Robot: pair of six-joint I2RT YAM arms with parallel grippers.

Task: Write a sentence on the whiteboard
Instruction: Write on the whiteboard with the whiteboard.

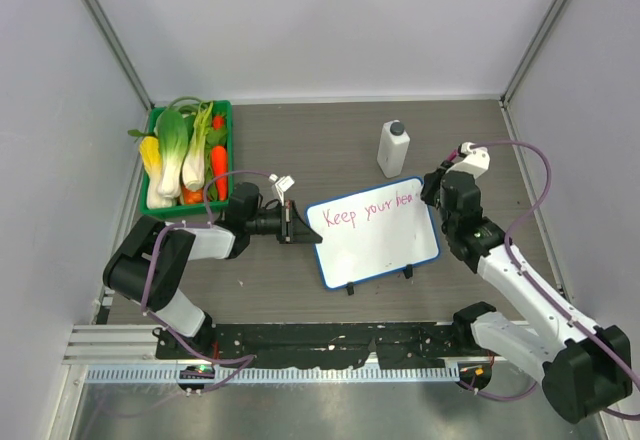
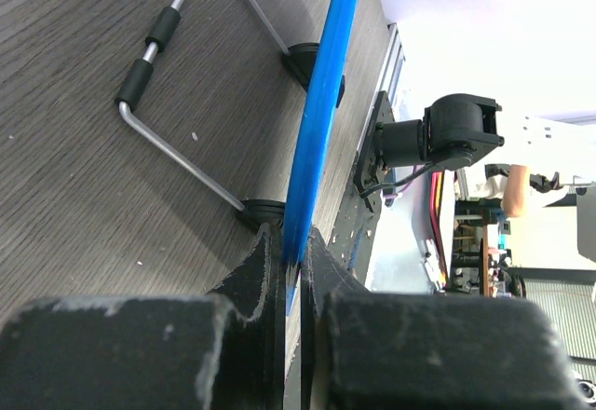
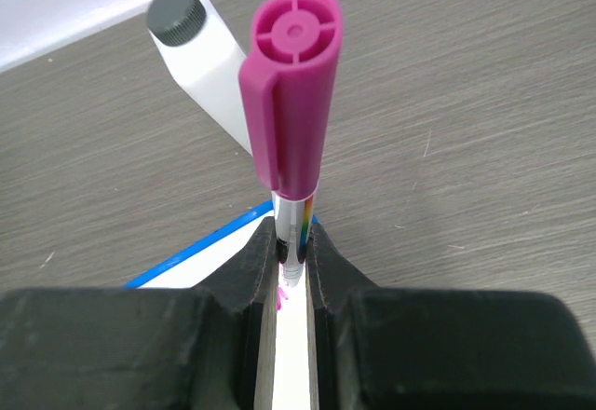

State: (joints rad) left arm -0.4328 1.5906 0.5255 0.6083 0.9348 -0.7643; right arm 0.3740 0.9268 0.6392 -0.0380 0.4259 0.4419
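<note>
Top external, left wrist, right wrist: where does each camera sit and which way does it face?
Top external: above and behind the bases, looking down at the table; both arms show.
Left wrist: on the left arm, looking along the left end effector, shut on the whiteboard's blue rim.
Right wrist: on the right arm, looking past the right end effector, shut on a pink marker, toward a white bottle.
Shared: all three show the whiteboard.

matt grey wood grain on the table [image 1: 330, 140]. smooth glossy white on the whiteboard [image 1: 385, 245], shiny blue plastic at its rim [image 2: 321, 102]. bare smooth metal wire for the stand [image 2: 177, 154], black rubbery sleeves. satiny pink plastic on the marker [image 3: 291, 102]. smooth white plastic on the bottle [image 3: 216, 75], ribbed grey cap.
</note>
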